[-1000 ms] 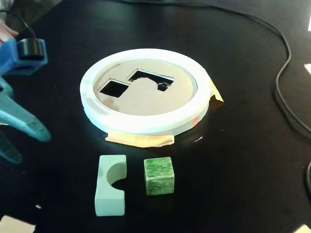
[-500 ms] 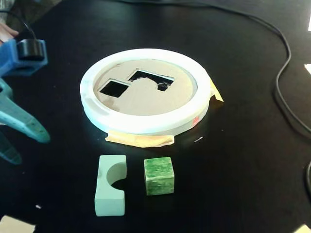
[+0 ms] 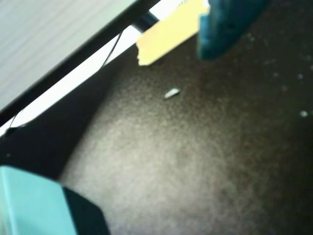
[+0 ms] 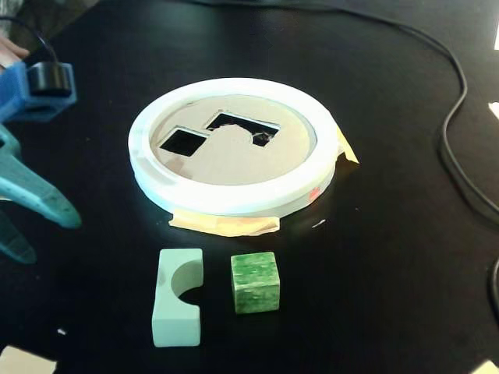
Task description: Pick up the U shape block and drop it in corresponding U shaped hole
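1. Nearest the camera in the fixed view, the pale U block [image 4: 177, 300] is seen lying flat on the black table [image 4: 390, 257], its round notch turned to the right.
2. Just beside it on the right, but apart from it, a darker green cube [image 4: 255, 282] is seen.
3. Behind both, a white-rimmed tan disc [image 4: 234, 152] is held down by strips of yellowish tape [image 4: 226, 225].
4. Two cutouts are seen in the disc: the U-shaped hole [image 4: 243, 127] towards the back and a small square hole [image 4: 183, 141] to its left.
5. At the left edge, the blue claw [image 4: 31, 222] is seen with its fingers spread apart and nothing held between them, well apart from the U block.
6. Along the right side and far edge, a dark cable [image 4: 456, 140] is laid.
7. In the wrist view, blurred table, a yellow scrap [image 3: 168, 32], teal claw parts and a large pale surface at the upper left are shown.
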Motion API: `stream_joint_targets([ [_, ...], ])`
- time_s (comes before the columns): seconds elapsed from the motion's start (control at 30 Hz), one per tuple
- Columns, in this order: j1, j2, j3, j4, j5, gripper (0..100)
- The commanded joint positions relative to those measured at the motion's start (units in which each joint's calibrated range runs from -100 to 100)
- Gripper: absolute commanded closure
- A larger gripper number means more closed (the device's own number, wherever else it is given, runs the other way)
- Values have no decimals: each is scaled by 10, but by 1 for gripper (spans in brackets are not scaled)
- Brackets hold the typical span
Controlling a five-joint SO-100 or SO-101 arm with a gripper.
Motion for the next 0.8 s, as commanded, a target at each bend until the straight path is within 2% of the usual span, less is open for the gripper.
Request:
stream_joint_targets([
  [0.0, 4, -5, -29, -17, -5, 0],
  [0.63, -15, 10, -158, -12, -1, 0],
  [0.77, -16, 98, -217, -17, 0, 0],
])
